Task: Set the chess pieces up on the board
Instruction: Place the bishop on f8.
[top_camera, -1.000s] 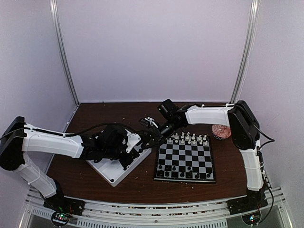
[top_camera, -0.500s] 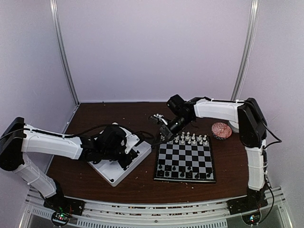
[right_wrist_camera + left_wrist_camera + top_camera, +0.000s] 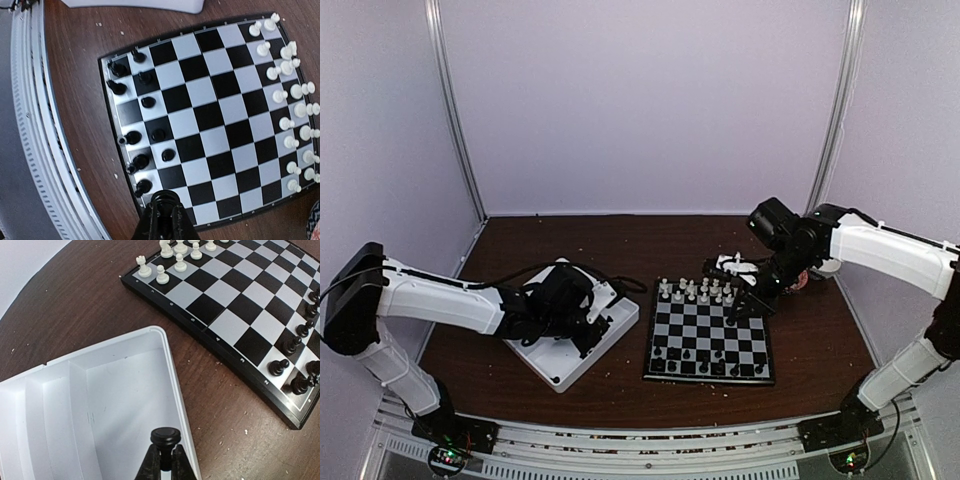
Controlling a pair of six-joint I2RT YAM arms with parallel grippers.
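The board lies right of centre, with black chess pieces along its near rows and white ones along the far rows. My left gripper hangs over the white tray. In the left wrist view it is shut on a black chess piece just inside the tray's right wall. My right gripper is above the board's right side. In the right wrist view it is shut on a black chess piece over the board's near corner, beside standing black pieces.
A pink patterned object sits right of the board, partly behind the right arm. The tray's compartments look bare in the left wrist view. A metal rail runs along the table's near edge. Crumbs dot the brown table.
The right arm has swung from near the board's far left corner rightward to above the board's right side, still gripping its piece. The left arm has barely moved.
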